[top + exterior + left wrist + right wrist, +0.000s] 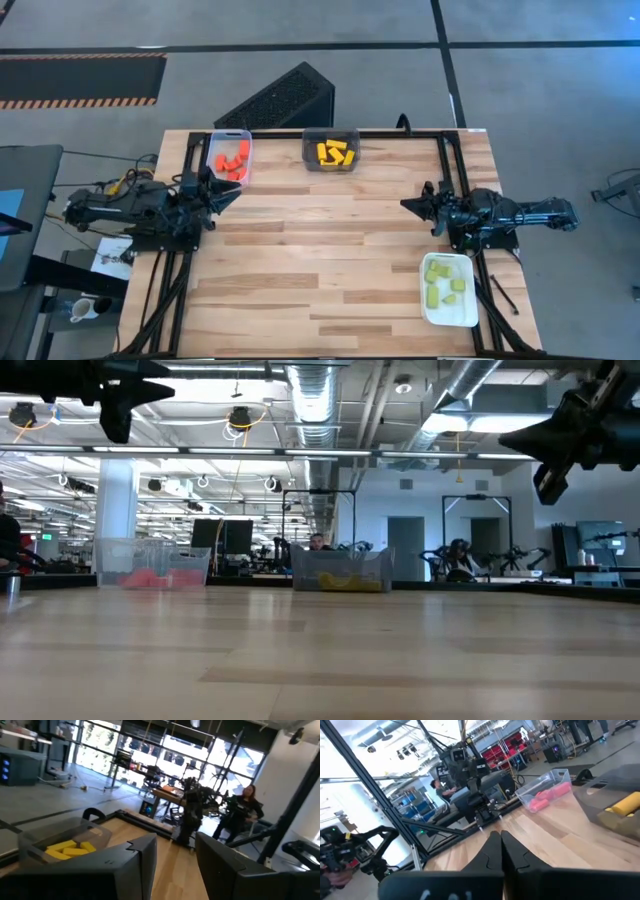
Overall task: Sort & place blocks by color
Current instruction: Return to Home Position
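Blocks sit sorted by colour: red, yellow, apparently light green.

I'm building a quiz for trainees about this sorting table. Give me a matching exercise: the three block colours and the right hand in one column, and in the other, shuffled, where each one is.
Column one:
1. red blocks
2. yellow blocks
3. green blocks
4. right hand

Column two:
A. in the white tray
B. shut, above the bare table
C. in the clear tray
D. in the dark grey tray

Pairs: 1-C, 2-D, 3-A, 4-B.
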